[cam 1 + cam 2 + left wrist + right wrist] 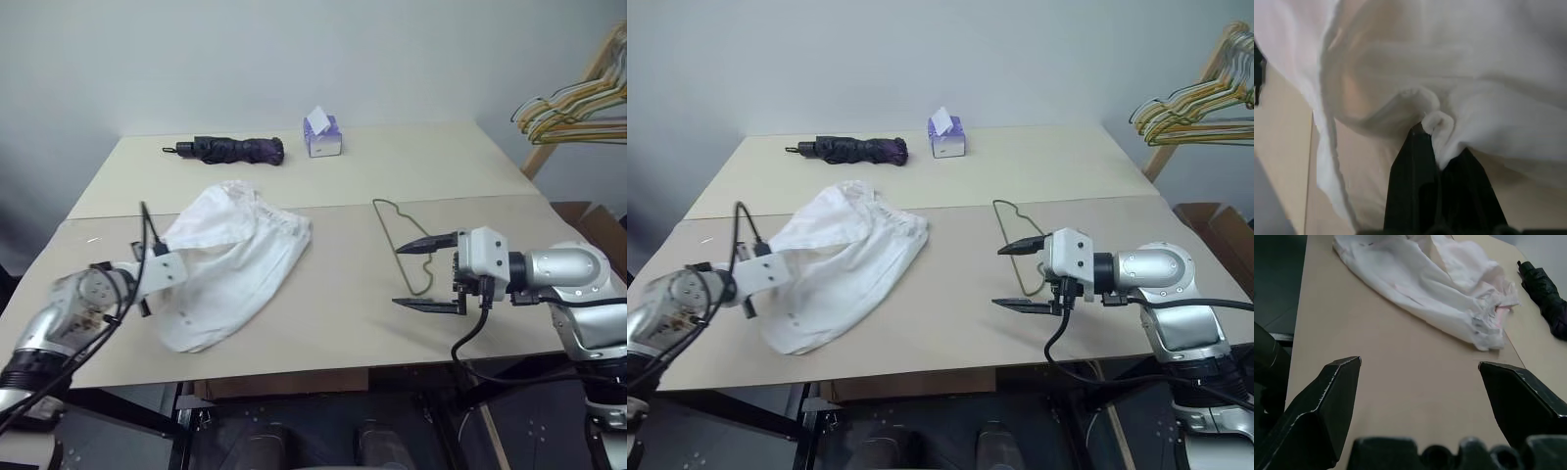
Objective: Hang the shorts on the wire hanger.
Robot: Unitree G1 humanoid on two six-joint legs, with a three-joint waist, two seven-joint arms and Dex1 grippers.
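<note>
The white shorts lie crumpled on the left part of the beige table, their gathered waistband toward the middle. My left gripper is at their left edge, shut on a pinched fold of the fabric, which hangs over its fingers. The thin wire hanger lies flat on the table to the right of the shorts, hook pointing right. My right gripper hovers over the hanger's near end, pointing left toward the shorts, fingers wide open and holding nothing.
At the back of the table lie a folded dark umbrella and a purple tissue box. A cluster of yellow and green hangers hangs on a wooden rack at the far right. A cardboard box stands beside the table.
</note>
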